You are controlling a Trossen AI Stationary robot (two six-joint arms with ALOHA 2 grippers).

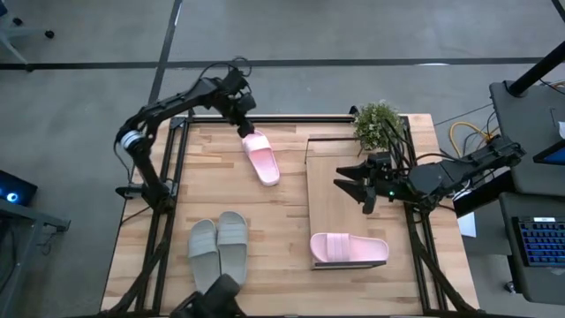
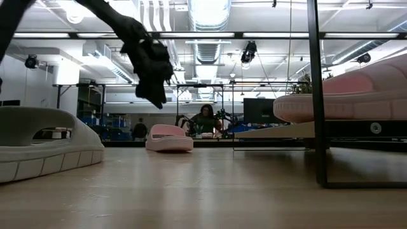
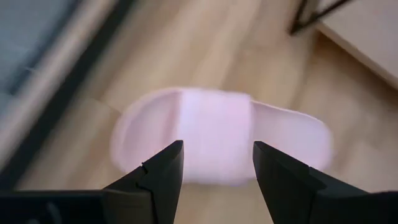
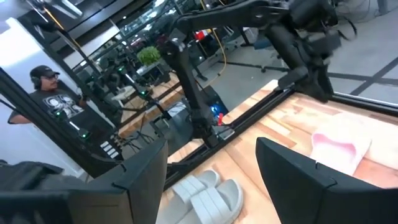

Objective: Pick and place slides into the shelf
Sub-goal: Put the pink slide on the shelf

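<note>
One pale pink slide (image 1: 262, 157) is lying on the bare tabletop (image 1: 291, 225) near the far edge, left of the shelf (image 1: 335, 208); in the overhead view its long axis is running from far to near with a slight lean toward the right, and its strap is facing up. The left gripper (image 1: 244, 124) is hovering just above that slide's far end, and in the left wrist view its two dark fingers (image 3: 163, 177) are standing wide apart over the strap of the sandal (image 3: 217, 137), not touching it and holding nothing. The second pink slide (image 1: 349, 248) is sitting on the near end of the shelf, its long axis lying crosswise, left to right. The grey-green pair (image 1: 218, 243) is resting side by side on the tabletop near the front left, both pointing from near to far. The right gripper (image 1: 362, 187) is hanging over the middle of the shelf with its jaws fairly wide and empty, pointing toward the left. A small potted plant (image 1: 378, 122) is standing at the far right corner. A person in a dark printed shirt and cap (image 4: 50, 93) is showing beyond the table, but the print is not readable, and no brand or writing can be made out on the slides.
</note>
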